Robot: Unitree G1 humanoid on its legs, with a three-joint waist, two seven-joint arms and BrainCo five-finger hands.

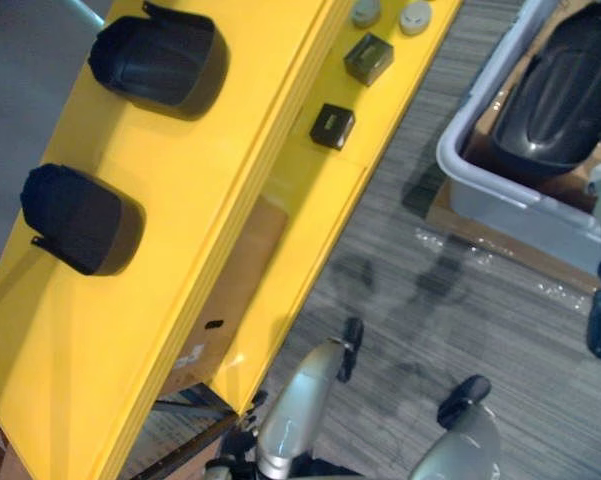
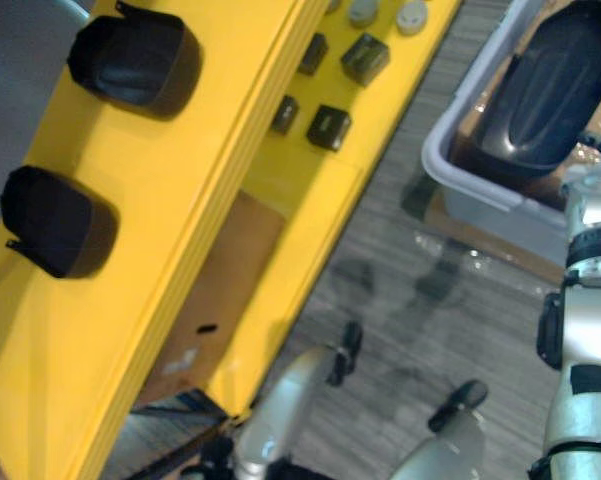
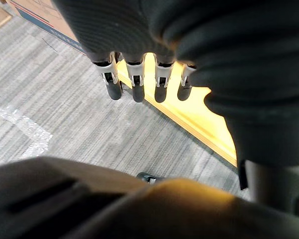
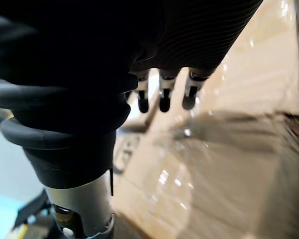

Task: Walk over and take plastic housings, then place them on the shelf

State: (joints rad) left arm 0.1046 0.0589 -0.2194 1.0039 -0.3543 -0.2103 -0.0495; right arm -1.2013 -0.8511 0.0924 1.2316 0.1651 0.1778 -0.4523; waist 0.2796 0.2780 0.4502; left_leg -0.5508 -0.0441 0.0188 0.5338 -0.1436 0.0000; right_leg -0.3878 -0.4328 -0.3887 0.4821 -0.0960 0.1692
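A grey striped carpet floor (image 1: 460,330) runs under everything. Across it slants a long yellow shelf (image 1: 100,350), with an upper board and a lower yellow tier (image 1: 310,200) beside it. A brown cardboard panel (image 1: 240,290) shows beneath, between the two.

At the far right stands a pale grey plastic bin (image 1: 480,170), set on a flat sheet of cardboard (image 2: 480,235). Inside the bin lies a large black plastic housing (image 1: 565,95), long and rounded, filling most of what can be seen of the bin.

Two smaller black plastic housings sit on the shelf's upper board, well apart from each other. The farther housing (image 1: 160,62) lies with its hollow side showing. The nearer housing (image 1: 80,220) lies with its hollow side showing too.

On the lower tier are four small black boxes, two (image 1: 332,126) nearer and two (image 1: 368,58) farther. Past them are two grey round pieces (image 1: 366,12) (image 1: 415,16) side by side.

In the left wrist view, the left robot hand (image 3: 138,82) hangs over the carpet with its fingers straight, in a row and holding nothing. The yellow shelf edge lies just beyond its tips, and a cardboard box (image 3: 45,20) stands farther off. In the right wrist view, the right robot hand (image 4: 164,94) hangs empty too, fingers loose and uncurled. It hangs above tan cardboard under glossy clear film (image 4: 229,164).
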